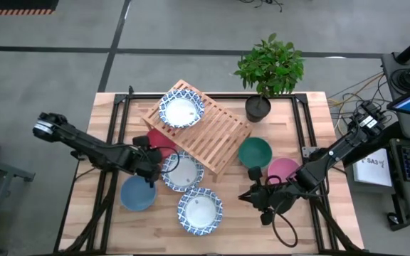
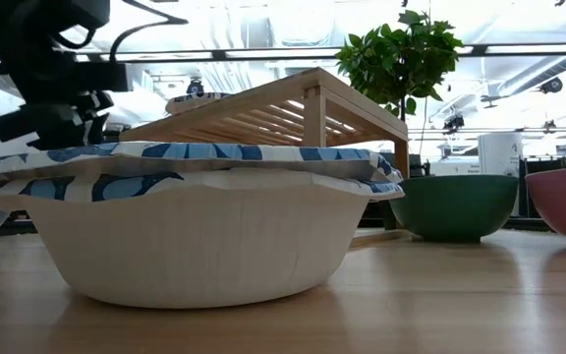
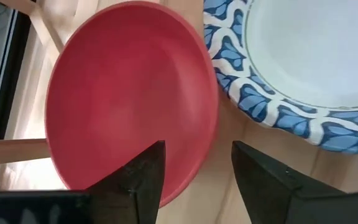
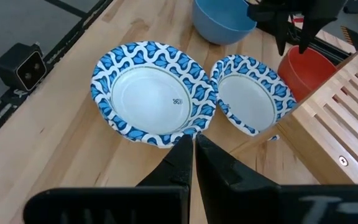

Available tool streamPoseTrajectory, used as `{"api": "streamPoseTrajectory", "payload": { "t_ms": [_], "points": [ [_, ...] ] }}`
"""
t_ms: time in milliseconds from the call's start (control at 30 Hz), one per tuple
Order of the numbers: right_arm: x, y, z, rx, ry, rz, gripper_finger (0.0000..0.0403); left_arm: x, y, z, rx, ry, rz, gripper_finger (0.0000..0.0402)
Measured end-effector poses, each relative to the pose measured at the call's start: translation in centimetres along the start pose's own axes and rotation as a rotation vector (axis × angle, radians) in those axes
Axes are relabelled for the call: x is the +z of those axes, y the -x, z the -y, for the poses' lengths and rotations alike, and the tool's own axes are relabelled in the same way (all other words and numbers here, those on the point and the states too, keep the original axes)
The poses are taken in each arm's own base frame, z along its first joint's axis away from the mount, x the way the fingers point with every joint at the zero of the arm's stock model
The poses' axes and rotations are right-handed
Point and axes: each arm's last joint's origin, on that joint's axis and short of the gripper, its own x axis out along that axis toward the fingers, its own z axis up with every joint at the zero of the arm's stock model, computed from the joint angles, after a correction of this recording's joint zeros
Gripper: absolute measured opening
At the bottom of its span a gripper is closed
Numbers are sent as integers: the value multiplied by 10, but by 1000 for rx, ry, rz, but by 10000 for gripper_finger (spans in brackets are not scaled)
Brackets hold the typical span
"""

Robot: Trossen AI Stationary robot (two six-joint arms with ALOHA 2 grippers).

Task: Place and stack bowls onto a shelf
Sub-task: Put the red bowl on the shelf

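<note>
The wooden shelf (image 1: 208, 131) stands mid-table, with one white bowl with a blue rim (image 1: 181, 110) on it. The red bowl (image 3: 129, 93) sits by the shelf's left end. My left gripper (image 3: 197, 168) is open above its rim, one finger over the inside and one outside. Beside it lies a second patterned bowl (image 1: 184, 171). A third (image 4: 151, 93) lies near the table's near edge, and the blue bowl (image 1: 138, 193) to its left. The green bowl (image 1: 254, 152) and the pink bowl (image 1: 285, 171) sit to the right. My right gripper (image 4: 193, 146) is shut, just right of the third bowl.
A potted plant (image 1: 265, 78) stands at the shelf's far right corner. Black table-frame bars (image 1: 112, 142) run along both sides of the tabletop. A loose black cable (image 1: 285, 231) loops under the right arm. Bare wood (image 1: 95, 220) shows at the near left corner.
</note>
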Motion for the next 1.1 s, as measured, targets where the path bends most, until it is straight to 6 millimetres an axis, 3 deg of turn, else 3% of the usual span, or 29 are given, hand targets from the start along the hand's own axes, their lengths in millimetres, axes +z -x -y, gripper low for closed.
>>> {"api": "streamPoseTrajectory", "payload": {
  "t_ms": [467,600,833,1100],
  "points": [
    [-1,0,0,1,-27,-9,9,5,-28,12,65,-34,-75,156],
    [-2,0,0,1,-36,-14,9,4,-31,14,72,-40,-90,117],
    [-2,0,0,1,-36,-14,9,5,-27,12,56,-24,-77,15],
    [-2,0,0,1,-38,-14,9,5,-14,5,-22,26,-53,1]
  ]
}}
